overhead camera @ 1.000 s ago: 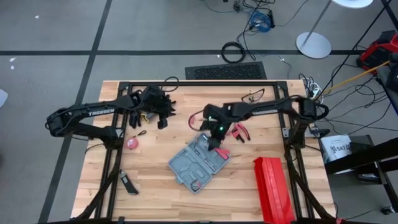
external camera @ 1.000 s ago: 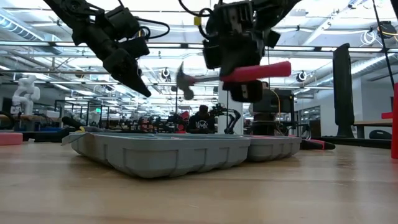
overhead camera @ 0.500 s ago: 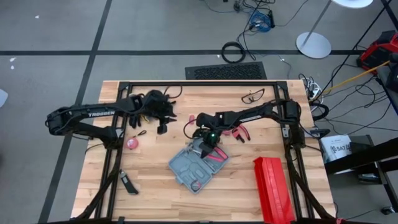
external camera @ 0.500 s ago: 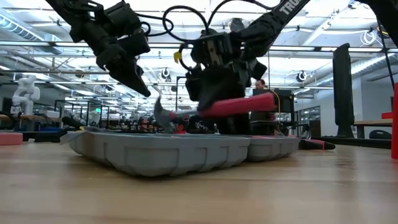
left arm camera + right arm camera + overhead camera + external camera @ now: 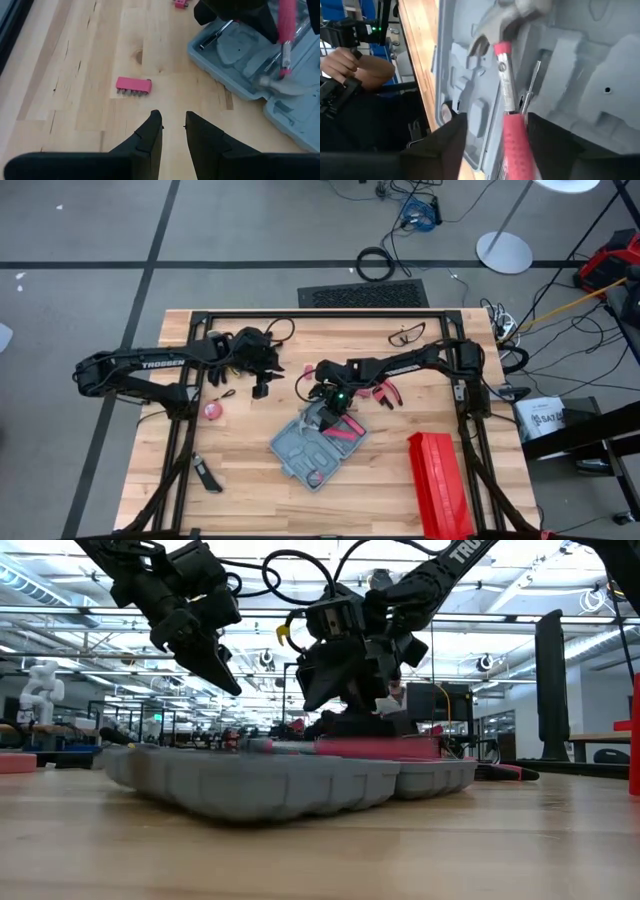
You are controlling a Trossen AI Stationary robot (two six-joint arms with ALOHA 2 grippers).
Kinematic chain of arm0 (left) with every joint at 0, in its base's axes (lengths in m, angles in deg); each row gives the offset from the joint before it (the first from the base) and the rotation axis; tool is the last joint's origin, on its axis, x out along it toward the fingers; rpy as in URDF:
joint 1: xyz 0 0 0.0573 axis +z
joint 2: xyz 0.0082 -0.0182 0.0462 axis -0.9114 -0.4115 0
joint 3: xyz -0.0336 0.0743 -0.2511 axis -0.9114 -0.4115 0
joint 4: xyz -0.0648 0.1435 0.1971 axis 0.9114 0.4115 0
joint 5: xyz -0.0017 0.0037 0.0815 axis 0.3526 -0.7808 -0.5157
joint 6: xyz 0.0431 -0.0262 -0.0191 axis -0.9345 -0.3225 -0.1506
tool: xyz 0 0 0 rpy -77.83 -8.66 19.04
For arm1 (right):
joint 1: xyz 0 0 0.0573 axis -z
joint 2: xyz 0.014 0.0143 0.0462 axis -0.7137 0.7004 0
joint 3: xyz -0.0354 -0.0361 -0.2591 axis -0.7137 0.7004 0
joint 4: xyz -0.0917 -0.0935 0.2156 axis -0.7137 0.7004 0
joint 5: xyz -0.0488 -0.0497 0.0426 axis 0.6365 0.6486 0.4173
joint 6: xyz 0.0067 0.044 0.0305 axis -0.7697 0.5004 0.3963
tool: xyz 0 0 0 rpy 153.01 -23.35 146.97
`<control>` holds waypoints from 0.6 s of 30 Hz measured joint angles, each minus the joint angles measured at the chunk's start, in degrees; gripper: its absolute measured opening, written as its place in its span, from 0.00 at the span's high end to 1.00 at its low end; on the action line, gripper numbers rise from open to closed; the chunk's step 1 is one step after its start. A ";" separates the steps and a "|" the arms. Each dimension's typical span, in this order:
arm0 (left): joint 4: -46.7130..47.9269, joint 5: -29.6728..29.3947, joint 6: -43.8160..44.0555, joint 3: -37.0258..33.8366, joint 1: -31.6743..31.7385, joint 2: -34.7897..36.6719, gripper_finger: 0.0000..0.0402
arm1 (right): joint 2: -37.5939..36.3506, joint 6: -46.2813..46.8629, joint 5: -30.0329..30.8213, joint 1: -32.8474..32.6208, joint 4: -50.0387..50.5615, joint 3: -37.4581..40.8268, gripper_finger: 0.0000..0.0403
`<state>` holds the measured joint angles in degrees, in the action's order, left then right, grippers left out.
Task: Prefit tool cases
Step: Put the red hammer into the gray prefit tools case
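The tool case [image 5: 300, 450] lies open on the table, grey slots up, resting on its two flat shells [image 5: 250, 780]. A pink-handled hammer [image 5: 343, 430] lies in the case's right half [image 5: 375, 748]. My right gripper [image 5: 497, 120] stands open just above it, one finger on either side of the pink handle [image 5: 512, 140], apart from it. The hammer's head [image 5: 520, 10] lies among the slots. My left gripper [image 5: 172, 117] hovers open above bare table left of the case [image 5: 262, 385], with nothing between its fingers.
A pink bit holder [image 5: 133, 85] lies on the wood ahead of my left gripper. Pink pliers [image 5: 385, 392] lie right of the case. A long red ribbed box [image 5: 440, 480] stands near right, a pink tape measure [image 5: 212, 410] and a knife [image 5: 207, 475] at the left.
My right gripper has gone down and a little toward the table's left with the hammer. It has laid the hammer level in the case and let go of it. The hammer was lifted clear and now lies in the slots.
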<state>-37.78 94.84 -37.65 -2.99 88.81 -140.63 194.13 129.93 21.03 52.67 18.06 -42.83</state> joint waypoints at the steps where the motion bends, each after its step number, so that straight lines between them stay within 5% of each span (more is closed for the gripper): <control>1: -0.02 0.00 0.00 0.00 0.00 0.01 0.77 | 0.00 0.11 0.05 0.00 -0.04 0.00 0.48; 12: -2.21 -0.80 -12.23 -0.02 -3.65 0.01 0.77 | -5.77 -5.01 3.27 -0.32 1.55 0.00 0.56; 15: -5.15 -6.79 -13.87 -0.02 -7.62 -0.01 0.77 | -11.14 -10.58 10.19 -1.31 5.79 -0.01 0.58; 18: -7.23 -16.86 -15.25 -0.02 -12.41 -0.63 0.77 | -17.11 -18.17 24.67 -3.53 15.36 -0.02 0.60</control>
<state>-45.01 77.98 -52.90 -3.01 76.40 -141.27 177.02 111.76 45.70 49.15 33.42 -42.86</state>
